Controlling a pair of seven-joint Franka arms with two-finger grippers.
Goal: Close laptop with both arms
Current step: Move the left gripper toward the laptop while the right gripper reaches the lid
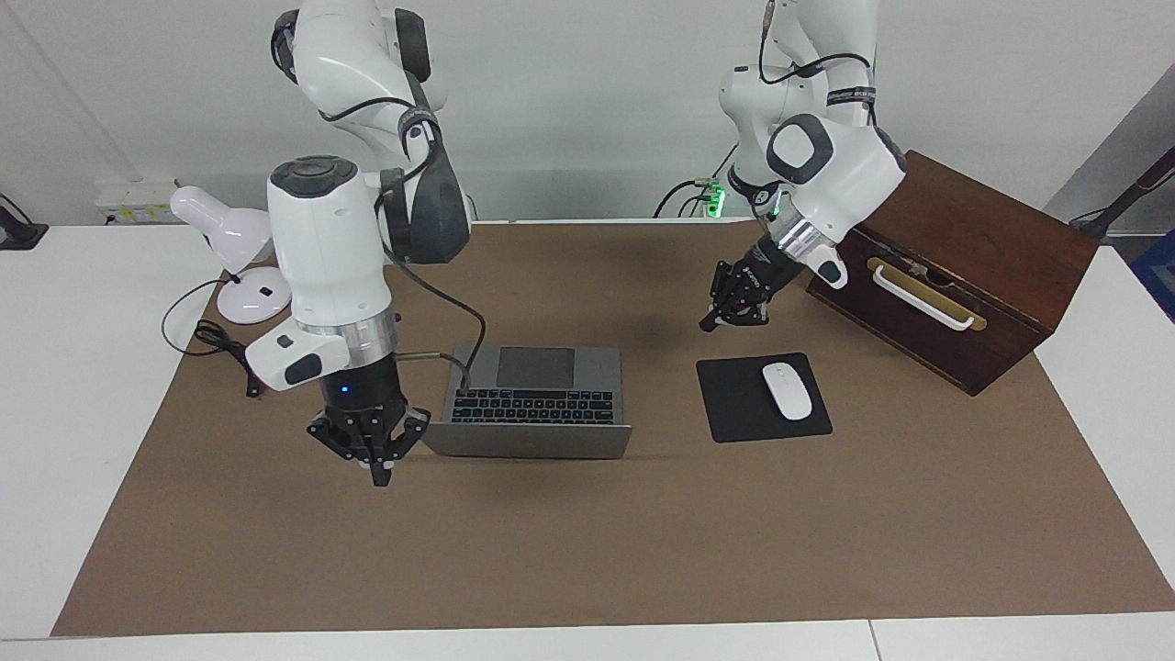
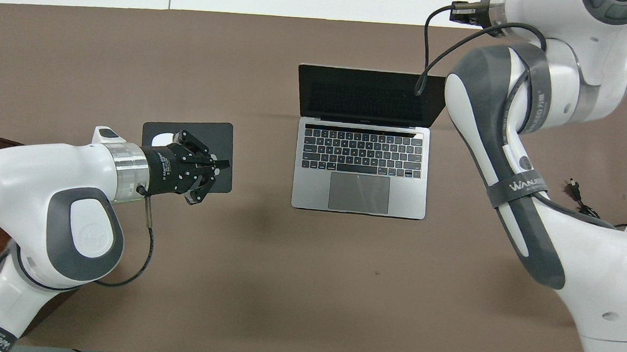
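The laptop (image 1: pixel 532 397) sits open in the middle of the brown mat (image 1: pixel 587 551), between my two arms. It is slim and silver-grey, with black keys and a grey trackpad on the side nearer to me. Its lid leans back away from me, the screen dark in the overhead view, and the lid's silver back faces the camera across the table.

My right gripper (image 1: pixel 378 475) hangs high over the mat just beside the lid's corner at the right arm's end of the laptop. Its fingertips are pinched together on nothing, the outer links splayed to the sides. It does not touch the lid.

My left gripper (image 1: pixel 725 317) is up in the air over the mat, near the black mouse pad (image 1: pixel 734 404), fingers clenched and empty too. A white mouse (image 1: pixel 788 390) lies on that pad. A dark wooden box (image 1: pixel 991 275) with a pale handle stands toward the left arm's end of the table. A white desk lamp (image 1: pixel 234 252) and its black cable stand toward the right arm's end.
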